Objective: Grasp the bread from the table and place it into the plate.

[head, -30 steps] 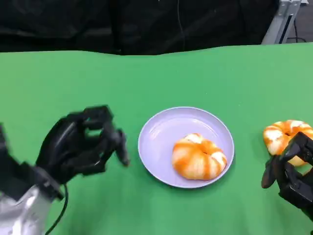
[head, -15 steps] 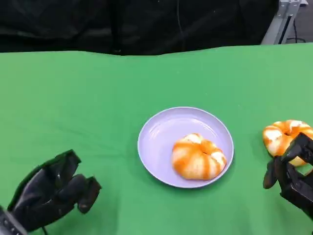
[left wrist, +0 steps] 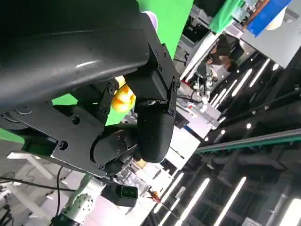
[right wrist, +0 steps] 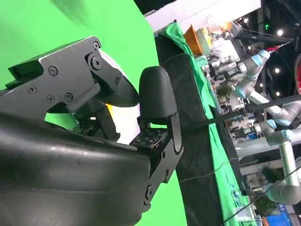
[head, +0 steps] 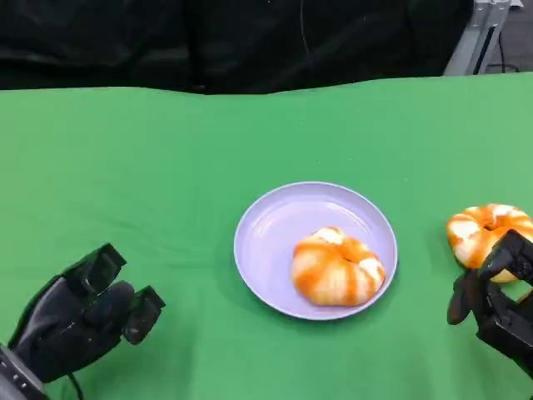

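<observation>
One bread (head: 337, 267) lies in the plate (head: 275, 225), another bread (head: 483, 233) right of it, touched by the empty, nearly closed right hand (head: 491, 300); the left hand (head: 79, 312), left of it, holds nothing, fingers apart.

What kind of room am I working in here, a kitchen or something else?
Probably a robotics lab, not a kitchen: a green-covered table with a black backdrop behind it, other robot arms standing in the room, and long ceiling strip lights.

A green tablecloth (head: 166, 167) covers the table, with a black curtain (head: 208, 42) behind it
</observation>
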You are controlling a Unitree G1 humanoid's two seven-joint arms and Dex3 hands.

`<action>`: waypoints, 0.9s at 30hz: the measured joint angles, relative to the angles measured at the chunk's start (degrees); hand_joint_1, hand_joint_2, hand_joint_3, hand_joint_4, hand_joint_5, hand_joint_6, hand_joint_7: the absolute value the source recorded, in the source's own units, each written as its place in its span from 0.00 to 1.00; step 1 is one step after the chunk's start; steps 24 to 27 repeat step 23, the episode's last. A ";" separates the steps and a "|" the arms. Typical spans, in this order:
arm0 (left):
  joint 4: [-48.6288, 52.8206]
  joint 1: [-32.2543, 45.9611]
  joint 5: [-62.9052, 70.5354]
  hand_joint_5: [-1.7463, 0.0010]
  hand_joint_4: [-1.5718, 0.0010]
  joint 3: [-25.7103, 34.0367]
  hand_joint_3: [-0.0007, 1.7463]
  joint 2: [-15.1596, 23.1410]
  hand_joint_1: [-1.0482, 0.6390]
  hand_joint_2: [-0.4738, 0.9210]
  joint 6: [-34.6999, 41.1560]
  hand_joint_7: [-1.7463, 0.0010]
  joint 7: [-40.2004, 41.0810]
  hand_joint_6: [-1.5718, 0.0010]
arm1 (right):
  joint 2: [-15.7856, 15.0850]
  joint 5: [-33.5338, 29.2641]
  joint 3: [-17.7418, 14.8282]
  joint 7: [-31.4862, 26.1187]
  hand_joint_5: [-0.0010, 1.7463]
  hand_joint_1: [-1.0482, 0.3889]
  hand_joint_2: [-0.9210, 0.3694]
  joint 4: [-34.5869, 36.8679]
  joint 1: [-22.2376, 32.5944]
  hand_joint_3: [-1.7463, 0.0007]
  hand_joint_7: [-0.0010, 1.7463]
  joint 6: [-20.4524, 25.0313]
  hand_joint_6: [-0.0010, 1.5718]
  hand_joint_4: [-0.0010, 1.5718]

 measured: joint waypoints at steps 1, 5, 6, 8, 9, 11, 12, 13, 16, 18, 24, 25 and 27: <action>0.26 -0.02 0.30 0.00 0.48 0.11 0.47 -0.01 0.55 0.77 -0.02 0.20 -0.12 0.41 | 0.01 0.00 0.00 0.00 1.00 0.67 0.26 0.00 0.00 0.34 0.92 0.00 0.45 0.52; 0.71 -0.03 0.88 0.00 0.48 0.37 0.50 -0.14 0.55 0.77 -0.04 0.19 -0.81 0.41 | 0.01 -0.06 0.03 -0.01 1.00 0.67 0.25 0.00 0.00 0.34 0.92 -0.01 0.45 0.51; 0.71 -0.03 1.02 0.00 0.47 0.41 0.50 -0.17 0.55 0.76 -0.07 0.17 -0.82 0.41 | 0.01 -0.13 0.04 0.00 1.00 0.67 0.25 0.00 0.00 0.34 0.92 -0.03 0.45 0.51; 0.66 -0.03 1.19 0.00 0.47 0.43 0.52 -0.33 0.55 0.75 -0.15 0.13 -0.81 0.43 | 0.01 -0.17 0.05 -0.01 1.00 0.67 0.25 0.00 0.00 0.35 0.92 -0.17 0.45 0.51; 0.57 -0.03 1.27 0.00 0.47 0.44 0.51 -0.48 0.55 0.75 -0.23 0.14 -0.80 0.43 | 0.01 -0.18 0.06 -0.03 1.00 0.67 0.25 -0.01 0.00 0.35 0.92 -0.21 0.45 0.51; 0.21 0.00 1.42 0.00 0.47 0.45 0.50 -0.73 0.55 0.77 -0.21 0.15 -0.66 0.43 | 0.02 -0.20 0.09 -0.10 1.00 0.67 0.25 -0.09 0.02 0.35 0.92 -0.21 0.45 0.51; 0.04 0.00 1.53 0.00 0.47 0.45 0.50 -0.77 0.54 0.77 -0.18 0.15 -0.63 0.43 | 0.03 -0.20 0.09 -0.13 1.00 0.67 0.25 -0.17 0.02 0.35 0.92 -0.21 0.45 0.51; -0.07 -0.01 1.66 0.00 0.47 0.45 0.50 -0.77 0.54 0.77 -0.15 0.15 -0.63 0.43 | 0.03 -0.19 0.09 -0.17 1.00 0.67 0.25 -0.27 0.02 0.35 0.92 -0.21 0.45 0.51; -0.13 -0.01 1.88 0.00 0.47 0.46 0.37 -0.84 0.52 0.83 -0.17 0.14 -0.63 0.44 | 0.04 -0.17 0.08 -0.17 1.00 0.67 0.25 -0.31 0.02 0.35 0.92 -0.21 0.45 0.51; -0.12 -0.01 1.93 0.00 0.47 0.47 0.34 -0.89 0.52 0.85 -0.17 0.13 -0.63 0.45 | 0.05 -0.16 0.08 -0.19 1.00 0.67 0.25 -0.31 0.02 0.35 0.92 -0.21 0.45 0.51; -0.12 -0.01 2.80 0.00 0.48 0.52 0.33 -0.92 0.52 0.86 -0.08 0.16 -0.57 0.44 | 0.05 -0.16 0.08 -0.21 1.00 0.66 0.25 -0.31 0.02 0.36 0.92 -0.21 0.44 0.51; -0.12 -0.01 2.80 0.00 0.48 0.52 0.33 -0.92 0.52 0.86 -0.08 0.16 -0.57 0.44 | 0.05 -0.16 0.08 -0.21 1.00 0.66 0.25 -0.31 0.02 0.36 0.92 -0.21 0.44 0.51; -0.12 -0.01 2.80 0.00 0.48 0.52 0.33 -0.92 0.52 0.86 -0.08 0.16 -0.57 0.44 | 0.05 -0.16 0.08 -0.21 1.00 0.66 0.25 -0.31 0.02 0.36 0.92 -0.21 0.44 0.51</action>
